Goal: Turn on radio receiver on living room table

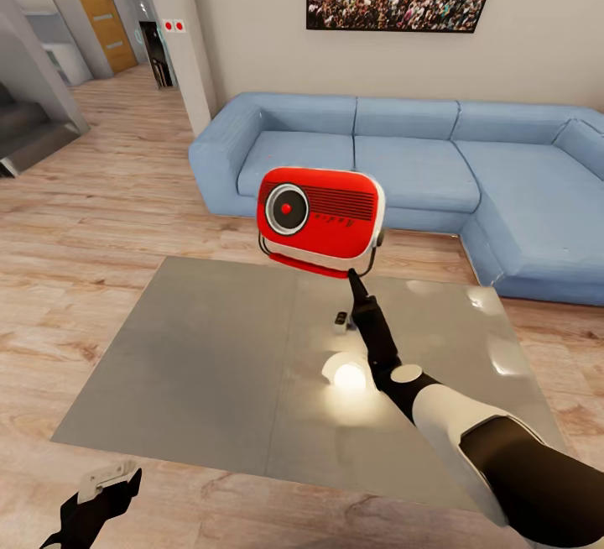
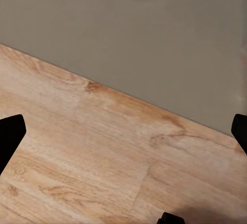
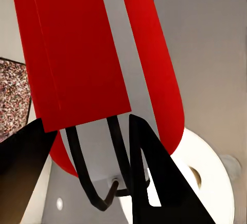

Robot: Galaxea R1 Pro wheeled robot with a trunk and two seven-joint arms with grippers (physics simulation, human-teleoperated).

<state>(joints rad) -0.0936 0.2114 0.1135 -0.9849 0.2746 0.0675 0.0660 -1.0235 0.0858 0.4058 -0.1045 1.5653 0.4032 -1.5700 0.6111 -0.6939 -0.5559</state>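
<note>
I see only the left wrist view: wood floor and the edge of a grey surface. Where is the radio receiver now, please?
Observer: The radio receiver is not standing on the table. The head view shows it raised in the air above the far part.
Operator: What holds it there?
Observer: The right claw reaches up to its lower corner. In the right wrist view, the dark handle wire runs between the fingers.
Operator: And where is my left claw in the room?
Observer: The left claw is open and low over the floor, near the table's near left corner.
</note>
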